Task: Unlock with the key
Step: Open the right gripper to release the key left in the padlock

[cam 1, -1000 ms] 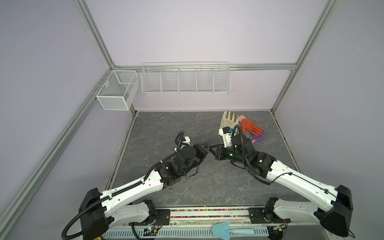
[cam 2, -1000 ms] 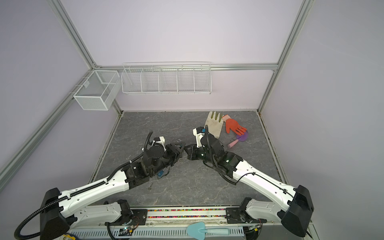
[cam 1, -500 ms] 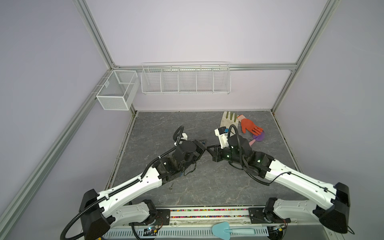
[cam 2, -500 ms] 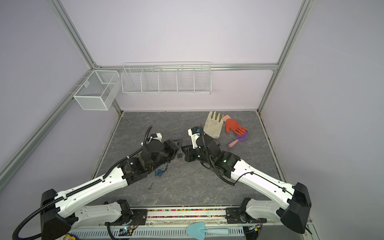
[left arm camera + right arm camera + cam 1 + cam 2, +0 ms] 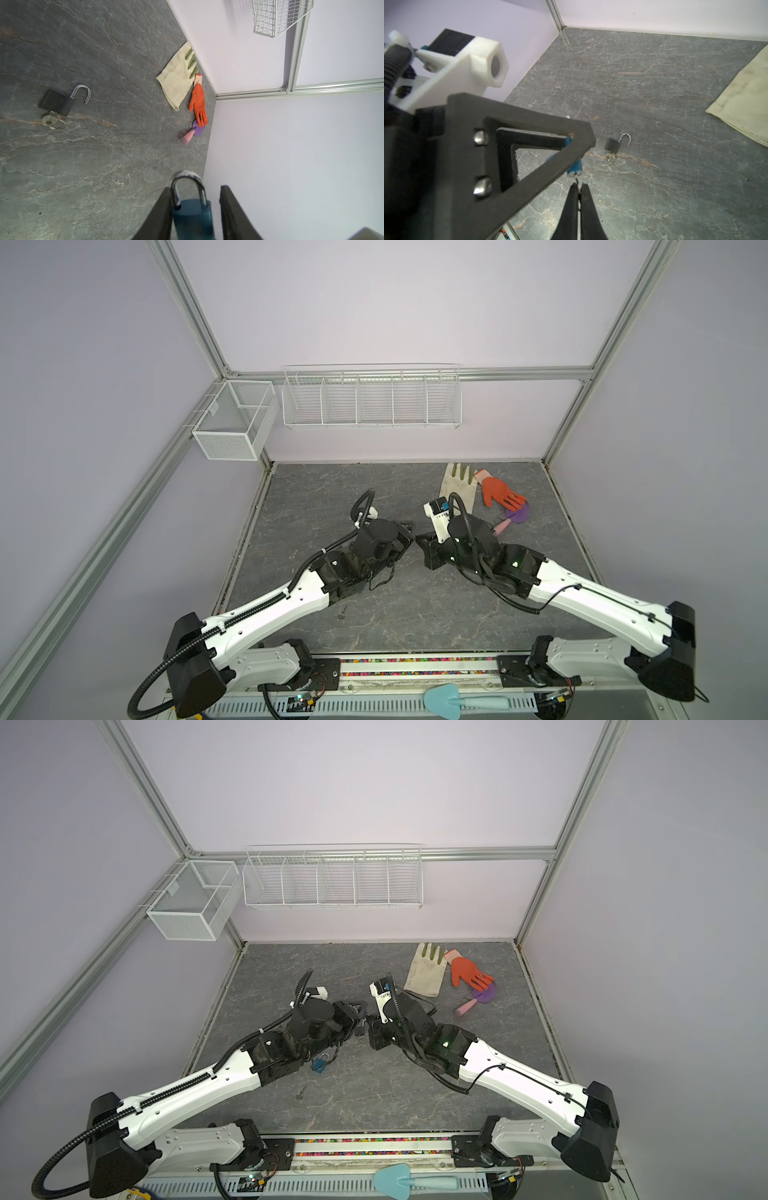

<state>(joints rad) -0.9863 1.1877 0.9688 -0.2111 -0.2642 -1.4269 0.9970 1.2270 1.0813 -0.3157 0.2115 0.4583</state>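
Two grippers faced off aloft; left gripper [image 5: 195,189] clasped the blue padlock [image 5: 192,216], keyhole outward; right gripper [image 5: 578,185], pinched tight on the key [image 5: 576,180], looked poised to insert.

Bright even light, soft shadows, edges bent, foreground blurred

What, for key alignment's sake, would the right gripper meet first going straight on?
Probably the blue padlock in the left gripper, bottom end first, just ahead of the right gripper and its key; depth unclear.
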